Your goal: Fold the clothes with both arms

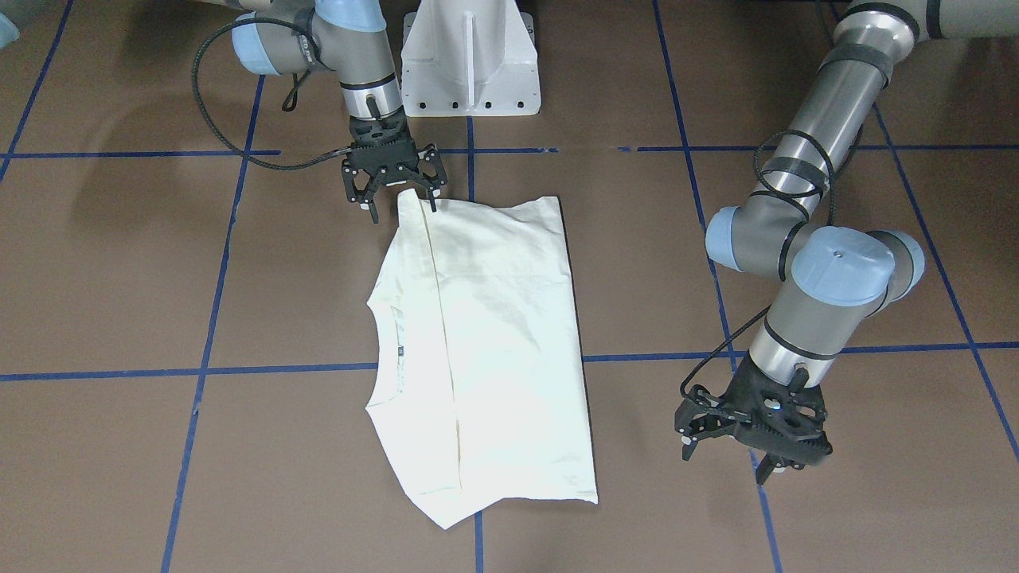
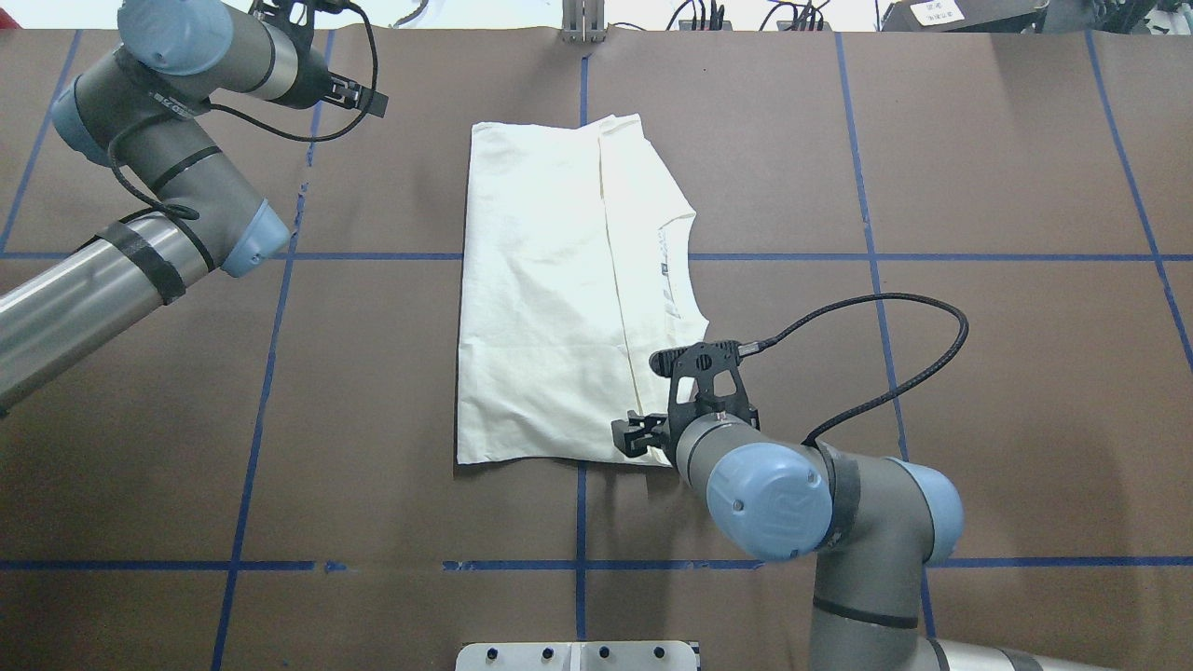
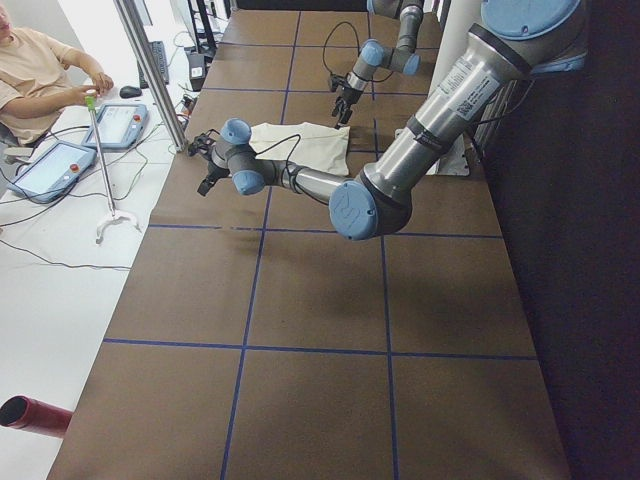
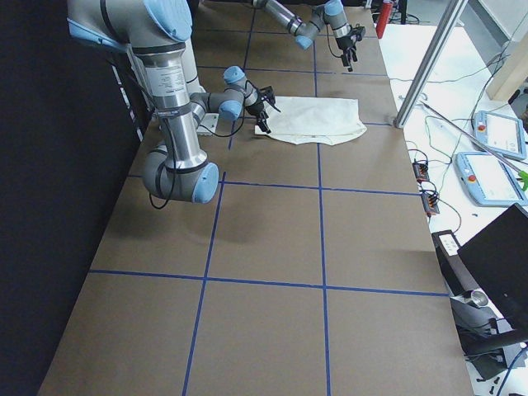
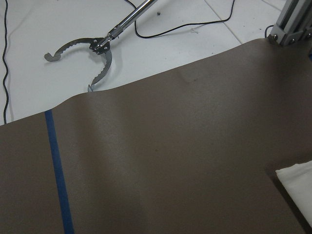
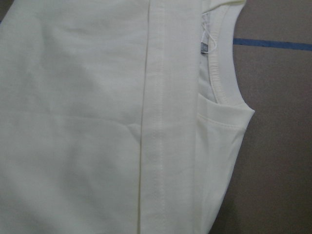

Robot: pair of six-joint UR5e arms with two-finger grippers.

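Folded cream shirt (image 1: 493,318) flat on brown table (image 1: 119,278). R gripper (image 1: 403,212), jaws apart, at shirt corner; L gripper (image 1: 724,469), jaws apart, well clear of shirt.

Seen from overhead, the T-shirt (image 2: 559,298) had bare table (image 2: 979,168) from 1 to 3 o'clock, wide enough for an arm to pass. At 5 o'clock the right gripper (image 1: 402,200), jaws spread, hung over the shirt's corner, and its black cable (image 2: 965,328) looped out toward 4 o'clock. From 9 to 11 o'clock the left arm (image 2: 84,298) barred the way, its left gripper (image 1: 724,463) (jaws apart, holding nothing) well apart from the cloth, with a bare strip of table between. A white pedestal (image 2: 578,655) stood at 6 o'clock and a metal post (image 2: 582,20) at 12.
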